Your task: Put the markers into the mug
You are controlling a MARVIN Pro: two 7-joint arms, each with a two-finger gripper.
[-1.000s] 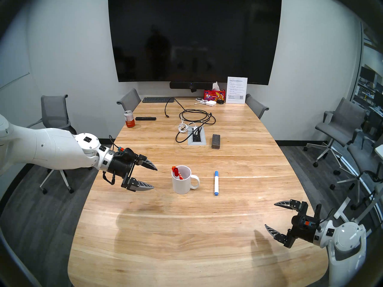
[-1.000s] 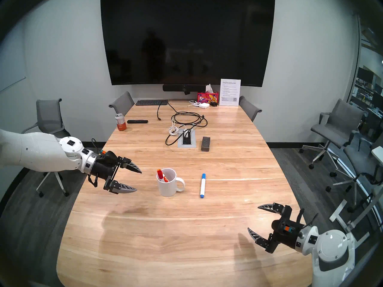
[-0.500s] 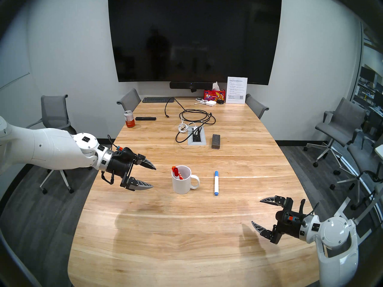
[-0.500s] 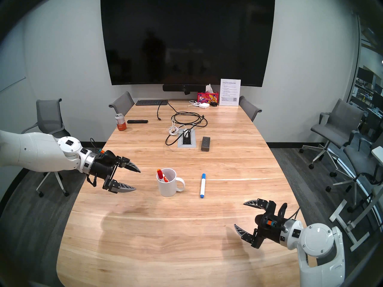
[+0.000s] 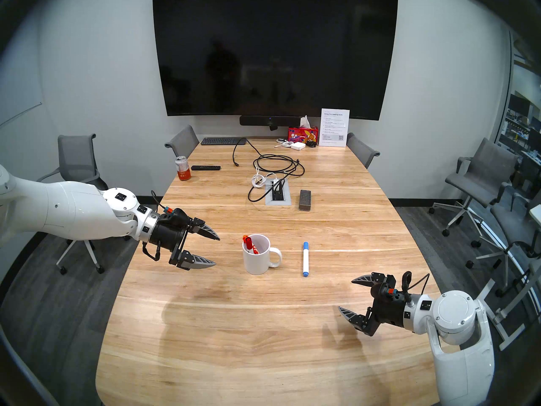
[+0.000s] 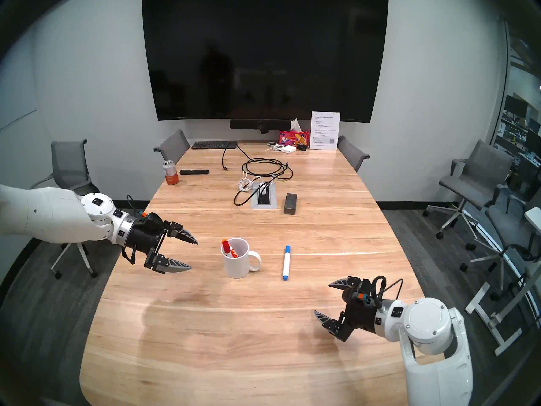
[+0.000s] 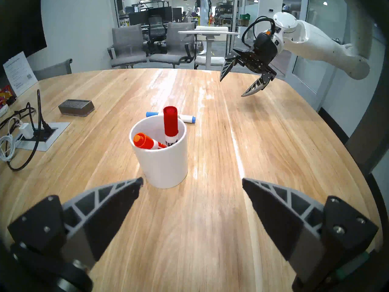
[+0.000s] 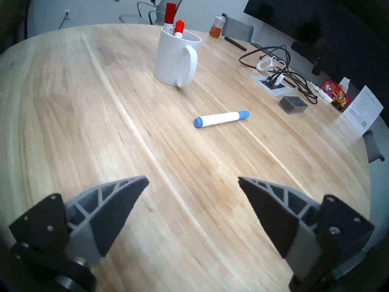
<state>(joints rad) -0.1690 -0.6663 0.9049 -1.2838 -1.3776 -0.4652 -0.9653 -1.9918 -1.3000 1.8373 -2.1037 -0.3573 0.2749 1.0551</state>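
The white mug (image 5: pixel 257 262) stands mid-table with its handle to the right. The red-capped marker (image 7: pixel 170 125) and the orange-capped marker (image 7: pixel 145 141) stand inside it. The blue-capped white marker (image 5: pixel 305 259) lies flat on the table right of the mug, also in the right wrist view (image 8: pixel 221 118). My left gripper (image 5: pixel 217 251) is open and empty, hovering just left of the mug. My right gripper (image 5: pixel 345 294) is open and empty, above the table to the right of and nearer than the blue marker.
A dark grey eraser block (image 5: pixel 305 200), a cable box with coiled cables (image 5: pixel 278 193), an orange can (image 5: pixel 183 172) and a remote (image 5: pixel 205 167) lie farther back. Chairs (image 5: pixel 483 174) stand around the wooden table (image 5: pixel 234 338).
My right arm has moved left and forward over the table, closer to the blue marker, gripper still open. My left gripper has barely shifted. Mug and markers have not moved.
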